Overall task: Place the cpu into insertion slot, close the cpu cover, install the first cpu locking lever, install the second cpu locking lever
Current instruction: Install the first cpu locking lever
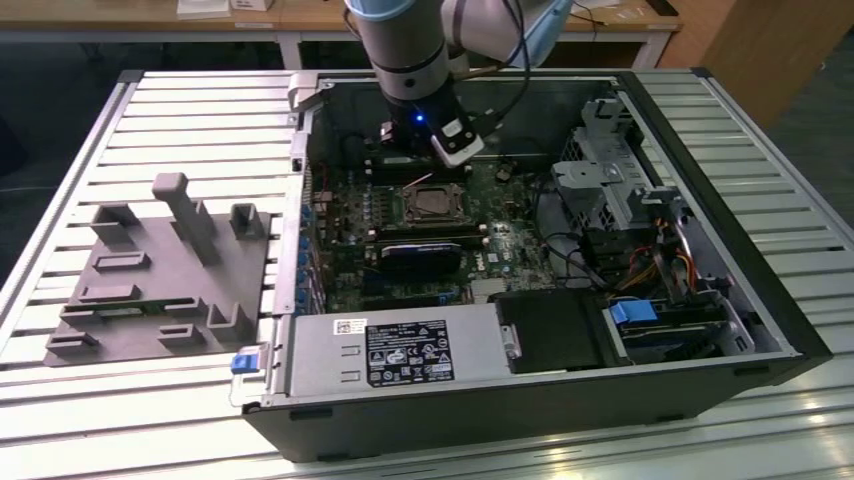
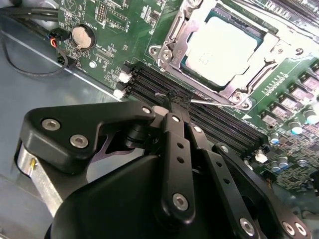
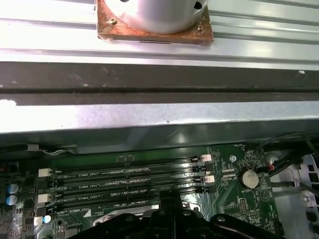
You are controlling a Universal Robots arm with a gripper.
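The cpu (image 2: 222, 47) shows its pale metal face inside the insertion slot (image 1: 434, 204) on the green motherboard (image 2: 114, 20). The silvery cpu cover (image 2: 271, 50) lies flat around it, framing the chip. A thin metal locking lever (image 2: 219, 103) sticks up from the socket's corner, slanting out over the memory slots (image 2: 209, 117). My gripper (image 2: 172, 102) is shut, its black fingertips together right at that lever's end, over the memory slots. Whether it grips the rod or only touches it I cannot tell. In the exterior view the gripper (image 1: 416, 168) hangs just behind the socket, inside the open case.
The case's metal wall (image 3: 159, 117) rises close behind the memory slots (image 3: 124, 181). A coin battery (image 3: 247, 178) and cables sit to one side. A black fan card (image 1: 420, 255), power supply (image 1: 387, 350) and drive cage (image 1: 614, 180) crowd the case. A grey fixture plate (image 1: 160, 270) lies on the exterior view's left.
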